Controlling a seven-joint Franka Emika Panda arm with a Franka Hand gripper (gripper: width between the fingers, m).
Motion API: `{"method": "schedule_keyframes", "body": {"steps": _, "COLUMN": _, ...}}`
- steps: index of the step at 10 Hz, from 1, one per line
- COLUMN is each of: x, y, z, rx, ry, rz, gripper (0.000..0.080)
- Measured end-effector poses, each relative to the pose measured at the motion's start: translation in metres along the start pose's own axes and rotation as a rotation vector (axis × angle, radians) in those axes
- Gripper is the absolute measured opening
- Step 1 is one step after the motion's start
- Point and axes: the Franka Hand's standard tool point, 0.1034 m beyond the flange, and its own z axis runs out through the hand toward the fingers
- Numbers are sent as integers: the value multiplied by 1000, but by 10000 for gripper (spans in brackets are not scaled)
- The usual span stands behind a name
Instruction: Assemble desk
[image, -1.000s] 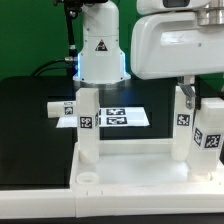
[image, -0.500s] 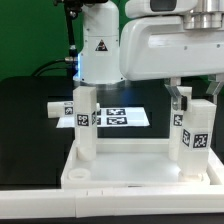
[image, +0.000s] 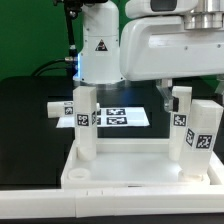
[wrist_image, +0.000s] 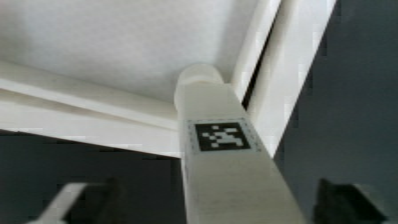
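Observation:
The desk top (image: 130, 172) lies upside down at the front, rim up. One tagged white leg (image: 86, 125) stands on its left side and a second leg (image: 205, 140) on its right. A third leg (image: 181, 122) stands just right of that one, under my gripper (image: 178, 92). In the wrist view this leg (wrist_image: 222, 135) runs up between my fingers (wrist_image: 80, 200) to the desk top (wrist_image: 107, 40). My gripper (wrist_image: 214, 208) is open, with a dark gap on each side of the leg.
The marker board (image: 120, 117) lies on the black table (image: 30, 130) behind the desk top. A small tagged white piece (image: 66, 109) sits behind the left leg. The robot base (image: 100, 50) stands at the back. An open corner hole (image: 84, 178) shows at the front left.
The arm shifted toward the exterior view's left a second ago. Since then the jaws have spread apart, letting go of the leg, which now leans to the right.

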Motion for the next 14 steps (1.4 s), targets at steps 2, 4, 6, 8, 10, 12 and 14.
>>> {"method": "schedule_keyframes", "body": {"steps": 2, "x": 4, "y": 2, "z": 2, "rx": 2, "ry": -22, "rz": 15, "gripper": 635}}
{"method": "schedule_keyframes", "body": {"steps": 4, "x": 8, "y": 5, "z": 8, "rx": 12, "ry": -124, "rz": 68, "gripper": 645}}
{"method": "schedule_keyframes", "body": {"steps": 6, "x": 24, "y": 5, "z": 9, "rx": 14, "ry": -159, "rz": 70, "gripper": 649}}
{"method": "schedule_keyframes", "body": {"steps": 8, "x": 25, "y": 5, "z": 10, "rx": 13, "ry": -149, "rz": 79, "gripper": 649}}
{"method": "schedule_keyframes", "body": {"steps": 10, "x": 25, "y": 5, "z": 10, "rx": 11, "ry": -150, "rz": 109, "gripper": 524}}
{"method": "schedule_keyframes", "body": {"steps": 12, "x": 25, "y": 4, "z": 11, "rx": 3, "ry": -151, "rz": 216, "gripper": 284}}
{"method": "schedule_keyframes", "body": {"steps": 14, "x": 24, "y": 4, "z": 11, "rx": -9, "ry": -152, "rz": 382, "gripper": 284}}
